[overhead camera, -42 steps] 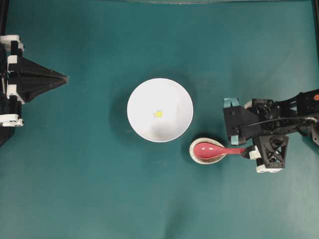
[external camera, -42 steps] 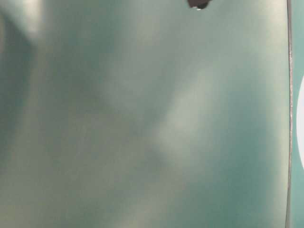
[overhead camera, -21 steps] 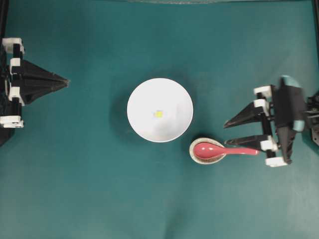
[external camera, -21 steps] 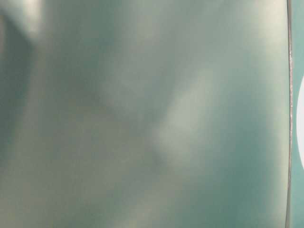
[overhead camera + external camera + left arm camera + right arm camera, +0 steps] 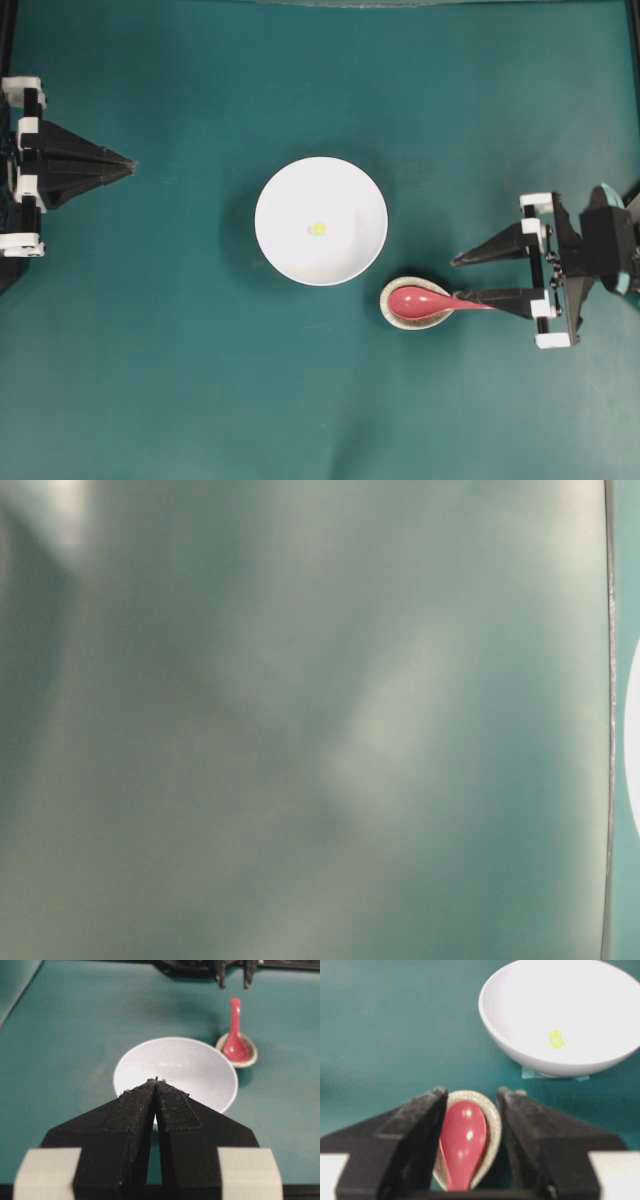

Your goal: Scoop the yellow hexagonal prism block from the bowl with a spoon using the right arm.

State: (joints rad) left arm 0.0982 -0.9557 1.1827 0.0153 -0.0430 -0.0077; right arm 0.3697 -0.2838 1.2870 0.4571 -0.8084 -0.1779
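Observation:
The white bowl (image 5: pixel 321 220) sits mid-table with the yellow hexagonal prism block (image 5: pixel 318 229) lying inside it. To its lower right, the pink-red spoon (image 5: pixel 415 302) rests with its head in a small speckled dish (image 5: pixel 386 303), handle pointing right. My right gripper (image 5: pixel 458 279) is open at the handle's end, its lower finger hovering above the handle. In the right wrist view the spoon (image 5: pixel 464 1137) shows between the open jaws of that gripper (image 5: pixel 469 1094), nearer the left finger, with the block (image 5: pixel 556 1039) in the bowl (image 5: pixel 580 990) beyond. My left gripper (image 5: pixel 133 162) is shut at the far left.
In the left wrist view the shut left gripper (image 5: pixel 156 1081) points at the bowl (image 5: pixel 195 1067), with the spoon (image 5: pixel 234 1042) and the speckled dish (image 5: pixel 250 1057) behind. The table-level view is a teal blur. Teal cloth covers the table.
The right gripper has swung from a turned pose beside the handle to level, fingers pointing left, and drifted slightly left and up. Spoon, bowl, block and left arm have not moved.

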